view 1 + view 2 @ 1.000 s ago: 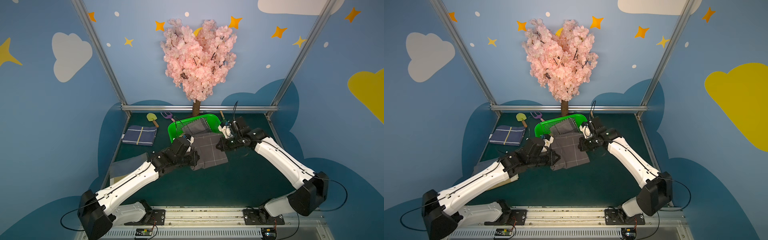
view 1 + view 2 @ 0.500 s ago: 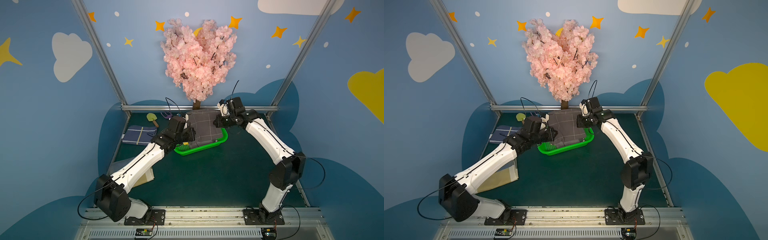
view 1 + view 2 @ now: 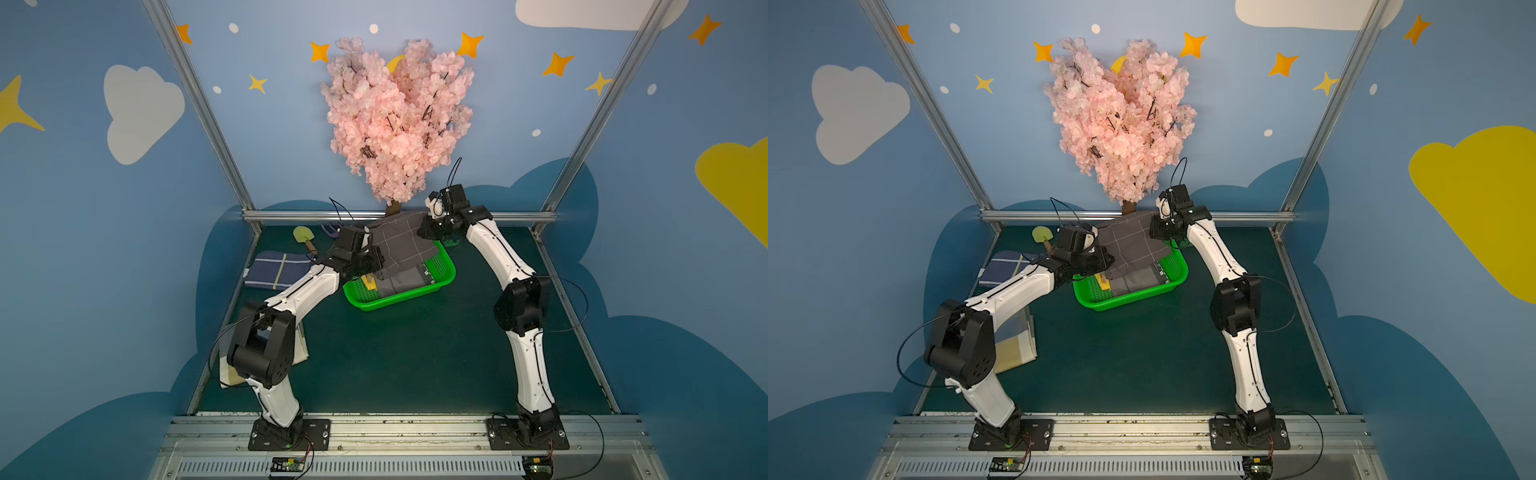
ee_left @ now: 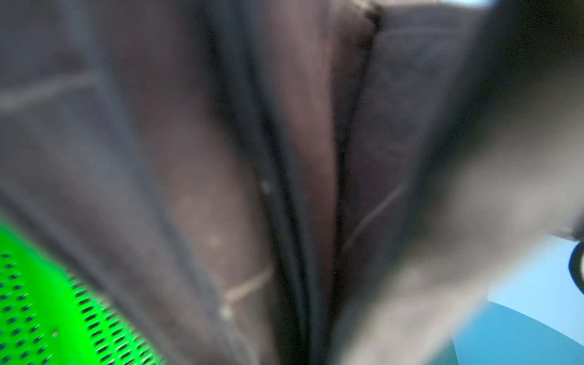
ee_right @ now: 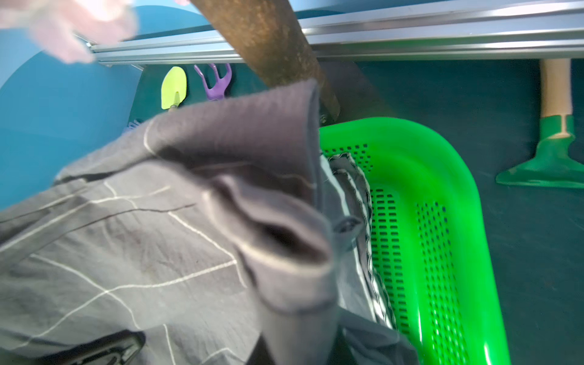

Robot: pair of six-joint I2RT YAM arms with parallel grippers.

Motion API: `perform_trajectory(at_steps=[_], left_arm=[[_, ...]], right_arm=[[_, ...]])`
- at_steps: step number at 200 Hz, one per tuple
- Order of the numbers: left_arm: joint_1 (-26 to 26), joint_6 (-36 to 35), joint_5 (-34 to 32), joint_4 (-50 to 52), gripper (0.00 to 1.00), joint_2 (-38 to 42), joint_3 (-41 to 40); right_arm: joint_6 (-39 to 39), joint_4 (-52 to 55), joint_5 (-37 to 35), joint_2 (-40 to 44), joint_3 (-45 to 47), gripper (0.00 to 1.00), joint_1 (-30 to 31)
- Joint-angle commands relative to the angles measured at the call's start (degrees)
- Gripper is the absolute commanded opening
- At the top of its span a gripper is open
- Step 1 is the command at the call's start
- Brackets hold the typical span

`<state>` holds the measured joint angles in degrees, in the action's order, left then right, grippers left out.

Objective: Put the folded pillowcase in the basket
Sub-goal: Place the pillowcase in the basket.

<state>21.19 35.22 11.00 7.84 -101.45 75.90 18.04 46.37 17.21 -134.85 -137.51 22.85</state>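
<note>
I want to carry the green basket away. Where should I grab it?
Take the flared rim of the basket on its near long side, coming from above. That edge is bare; the grey pillowcase hangs over the far side.

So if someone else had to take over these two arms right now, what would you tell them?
Left gripper: shut on one edge of the grey pillowcase.
Right gripper: shut on the opposite edge.
The pillowcase hangs between them above the green basket, not inside yet.
Done: lifted and held over the basket.
Left: lower it in, open both grippers, pull back.
</note>
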Motion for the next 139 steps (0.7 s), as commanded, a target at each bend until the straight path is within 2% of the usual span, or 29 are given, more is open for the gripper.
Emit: perform_trajectory(at_steps=[1,15,32,139], left_arm=[[-0.8,0.5,1.9,-1.4,0.03,-1.6,2.1],[-1.4,1.1,1.9,-1.7,0.03,-3.3,2.1],[-1.9,1.6,5.2,-2.0,0.03,-4.8,2.2],[-2.6,2.3,5.9,-4.8,0.03,-12.3,0.8]], right_arm=[[0.5,1.3,1.4,-1.6,-3.1,0.00,-1.7],[0.6,1.6,2.1,-2.6,-3.0,0.00,-2.0],[0.2,2.0,2.9,-3.8,-3.0,0.00,-1.9],[0.8,1.5,2.3,-10.0,-3.6,0.00,-1.6]])
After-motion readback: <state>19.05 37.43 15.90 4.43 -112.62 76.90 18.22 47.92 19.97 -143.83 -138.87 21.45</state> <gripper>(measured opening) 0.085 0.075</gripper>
